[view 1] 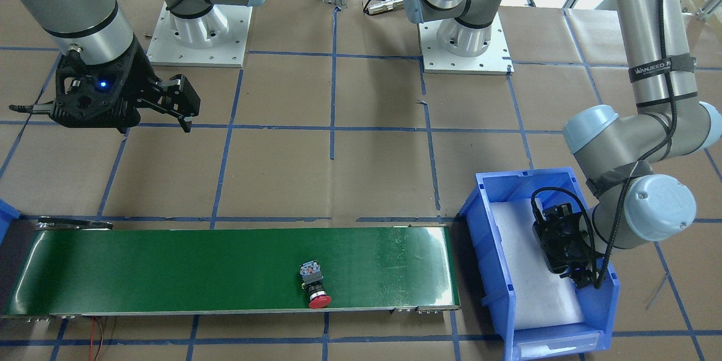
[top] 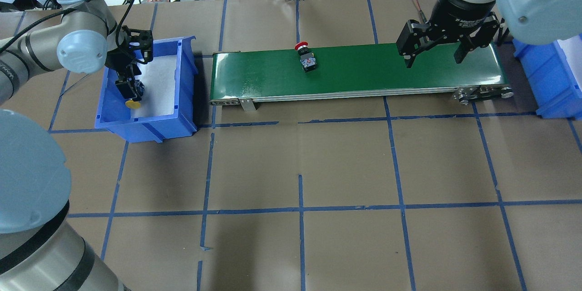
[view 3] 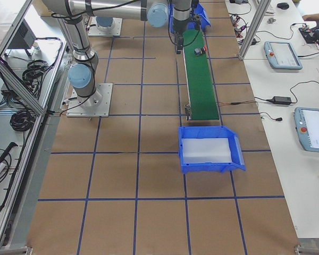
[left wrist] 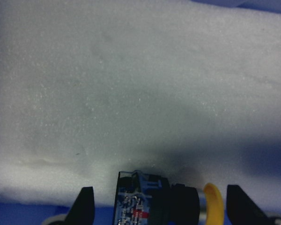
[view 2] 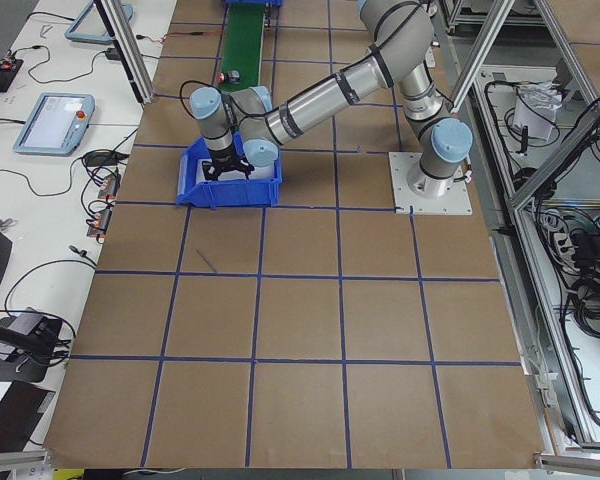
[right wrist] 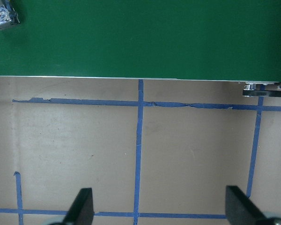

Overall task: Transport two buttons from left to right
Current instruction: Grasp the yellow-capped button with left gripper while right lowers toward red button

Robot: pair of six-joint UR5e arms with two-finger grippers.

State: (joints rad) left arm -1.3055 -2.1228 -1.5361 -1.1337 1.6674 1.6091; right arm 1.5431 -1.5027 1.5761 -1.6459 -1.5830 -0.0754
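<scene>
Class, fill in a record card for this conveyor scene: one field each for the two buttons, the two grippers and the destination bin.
Red button: lying on its side on the green conveyor belt, about mid-belt, nothing touching it
Yellow button: inside the left blue bin, on white foam, between the left gripper's fingers
Left gripper: open, lowered into the bin, straddling the yellow button
Right gripper: open, empty, raised near the belt's right end
Right blue bin: white foam liner, no button visible in it

You're in a robotics lab: aluminium-profile posts (view 2: 125, 50), teach pendants (view 3: 283, 54) on side benches (view 3: 308, 175), tape-gridded table (view 2: 300, 330).
</scene>
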